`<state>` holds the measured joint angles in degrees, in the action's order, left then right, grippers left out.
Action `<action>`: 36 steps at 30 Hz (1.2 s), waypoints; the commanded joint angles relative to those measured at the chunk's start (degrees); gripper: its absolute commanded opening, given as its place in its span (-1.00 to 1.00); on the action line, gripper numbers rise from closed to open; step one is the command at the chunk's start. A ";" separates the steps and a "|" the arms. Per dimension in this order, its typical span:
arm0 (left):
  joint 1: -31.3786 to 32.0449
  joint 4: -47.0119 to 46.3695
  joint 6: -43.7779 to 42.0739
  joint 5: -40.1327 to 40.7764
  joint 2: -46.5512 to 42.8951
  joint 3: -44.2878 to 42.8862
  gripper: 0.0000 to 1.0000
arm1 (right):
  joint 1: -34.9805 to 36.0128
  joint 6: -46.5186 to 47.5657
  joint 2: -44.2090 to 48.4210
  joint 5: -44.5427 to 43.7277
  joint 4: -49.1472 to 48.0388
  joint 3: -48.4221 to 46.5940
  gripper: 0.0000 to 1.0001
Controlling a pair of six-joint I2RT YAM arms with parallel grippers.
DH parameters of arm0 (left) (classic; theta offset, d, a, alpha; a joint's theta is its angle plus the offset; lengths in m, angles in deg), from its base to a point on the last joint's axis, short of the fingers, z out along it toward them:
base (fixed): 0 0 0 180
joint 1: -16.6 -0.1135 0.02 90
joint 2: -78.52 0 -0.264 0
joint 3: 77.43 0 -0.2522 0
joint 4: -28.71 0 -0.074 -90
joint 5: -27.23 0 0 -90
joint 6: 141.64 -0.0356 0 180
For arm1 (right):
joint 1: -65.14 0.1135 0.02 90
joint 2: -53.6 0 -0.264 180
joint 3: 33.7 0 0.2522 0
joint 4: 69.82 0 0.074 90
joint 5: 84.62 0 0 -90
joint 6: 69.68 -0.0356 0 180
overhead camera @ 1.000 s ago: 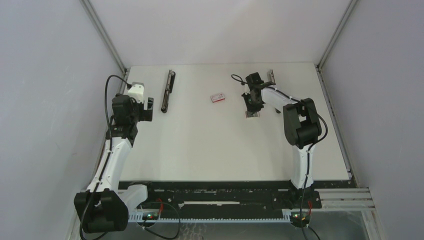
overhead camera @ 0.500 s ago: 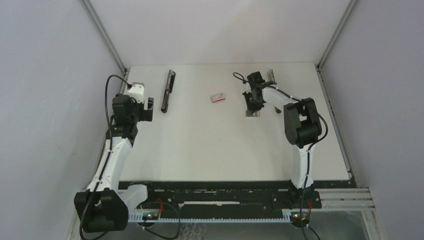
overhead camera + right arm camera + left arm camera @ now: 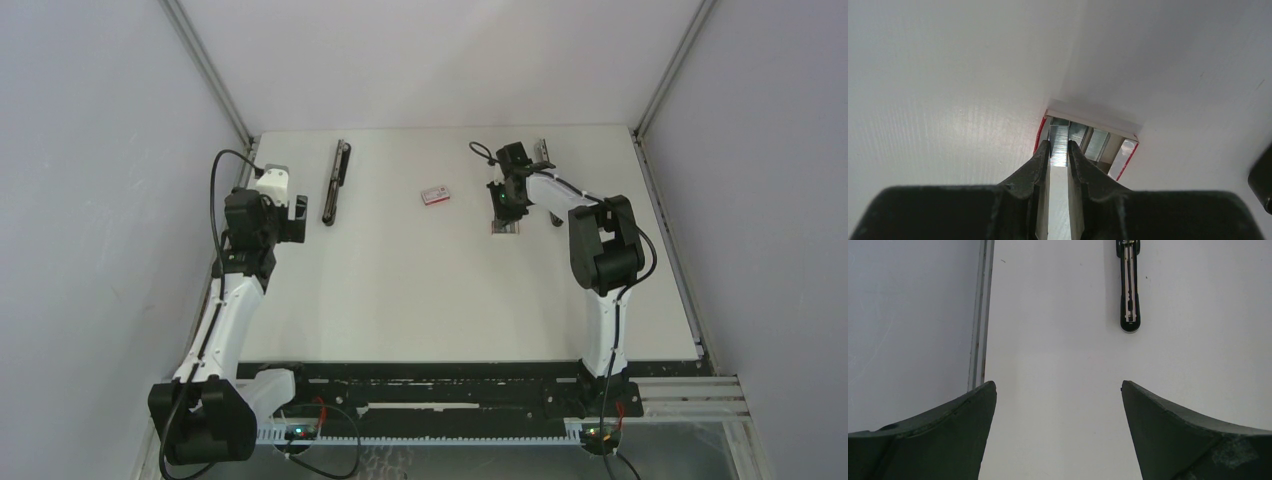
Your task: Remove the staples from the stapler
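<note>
We see the white tabletop [image 3: 400, 290] with a long black stapler [image 3: 335, 182] lying opened flat near its far left, and a small red-and-white box [image 3: 435, 195] well apart to its right. The left hand [image 3: 295, 218] is just left of the stapler's near end. The right hand [image 3: 502, 208] points down and holds a silvery strip of staples by a small open box. A slim metallic piece [image 3: 541, 152] lies beyond it.

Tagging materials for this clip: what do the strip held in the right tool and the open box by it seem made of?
The staples: probably bare steel, silvery, finely ribbed with bright glints. The box: likely matte card, white with red edges, thin flat walls.
</note>
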<state>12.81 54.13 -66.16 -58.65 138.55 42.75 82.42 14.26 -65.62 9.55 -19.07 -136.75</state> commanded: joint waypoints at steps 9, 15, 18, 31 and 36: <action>-0.38 -1.90 0.17 -0.49 0.28 0.79 0.99 | -0.83 -5.91 5.05 1.30 -5.41 4.37 -0.80; -0.41 -1.90 0.19 -0.61 0.48 0.84 0.99 | -1.27 -6.59 5.47 0.95 -5.90 4.98 -0.79; -0.40 -1.90 0.19 -0.69 0.48 0.87 0.99 | -1.52 -6.59 6.22 1.09 -5.97 5.01 -0.80; -0.38 -1.90 0.15 -0.67 0.33 0.90 0.99 | -1.63 -6.91 8.52 1.56 -6.42 5.88 -0.79; -0.40 -1.90 0.16 -0.53 0.37 0.95 0.99 | -1.72 -7.92 8.13 2.97 -6.89 7.42 -0.78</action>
<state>12.81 54.13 -66.18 -58.65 139.27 42.75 81.06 8.27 -59.63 10.97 -24.16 -130.48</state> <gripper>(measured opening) 0.996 0.140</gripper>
